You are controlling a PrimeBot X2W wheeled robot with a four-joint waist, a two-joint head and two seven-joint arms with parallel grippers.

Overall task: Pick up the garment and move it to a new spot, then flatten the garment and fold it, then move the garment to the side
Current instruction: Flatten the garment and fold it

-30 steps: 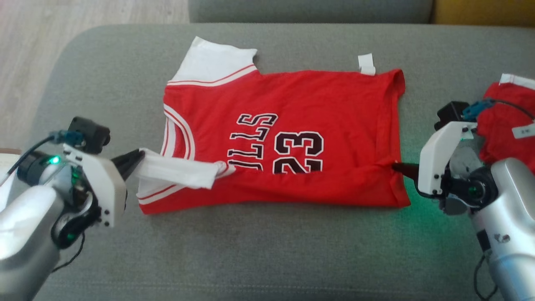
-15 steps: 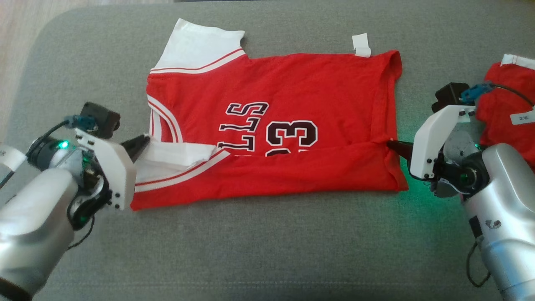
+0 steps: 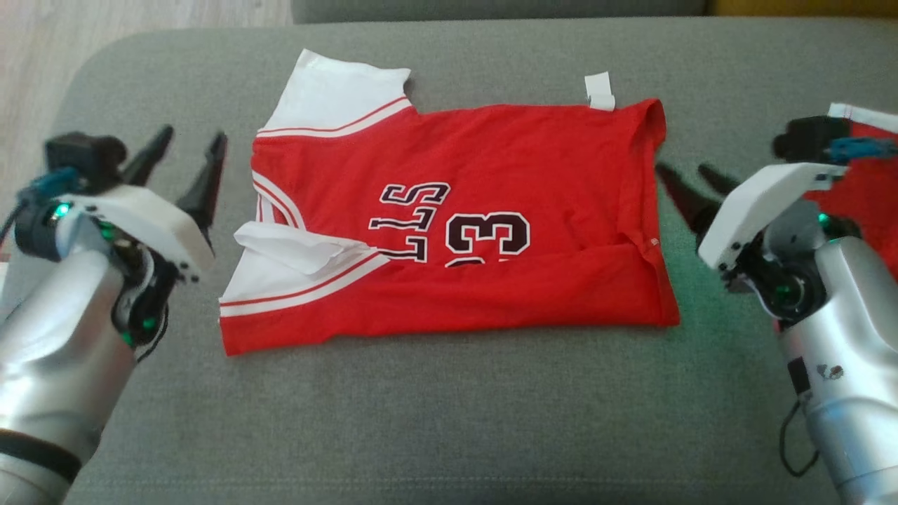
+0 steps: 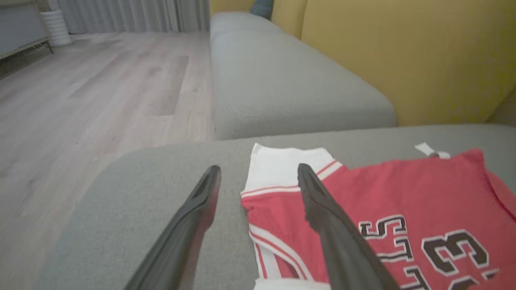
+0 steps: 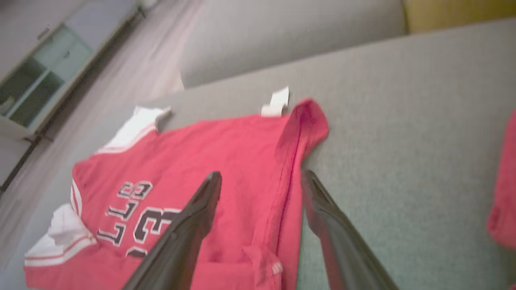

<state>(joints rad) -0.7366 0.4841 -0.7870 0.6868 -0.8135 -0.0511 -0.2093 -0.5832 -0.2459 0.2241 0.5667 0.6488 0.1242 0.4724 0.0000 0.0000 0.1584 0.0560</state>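
The garment (image 3: 491, 161) is a red jersey with white sleeves and the number 23, lying flat on the grey sofa cushion (image 3: 449, 421). Its near long edge is folded up over the lower part of the print. My left gripper (image 3: 193, 137) stands open just left of the collar end, clear of the cloth. In the left wrist view its fingers (image 4: 259, 168) hover above bare cushion, only the right one overlapping the far white sleeve and the garment (image 4: 423, 189). My right gripper (image 3: 682, 170) is open beside the hem end, holding nothing. The right wrist view has its fingers (image 5: 261, 174) spread over the garment's (image 5: 209, 153) hem.
Another red garment (image 3: 870, 189) lies at the cushion's right edge, behind my right wrist. A second grey cushion (image 4: 282, 80) and a yellow backrest (image 4: 403, 56) lie beyond. Wooden floor (image 3: 140, 28) runs past the cushion's left edge.
Both grippers have opened, let go of the garment's folded edge and drawn back and up from it. The fold now lies on the jersey. The head view shifted slightly.
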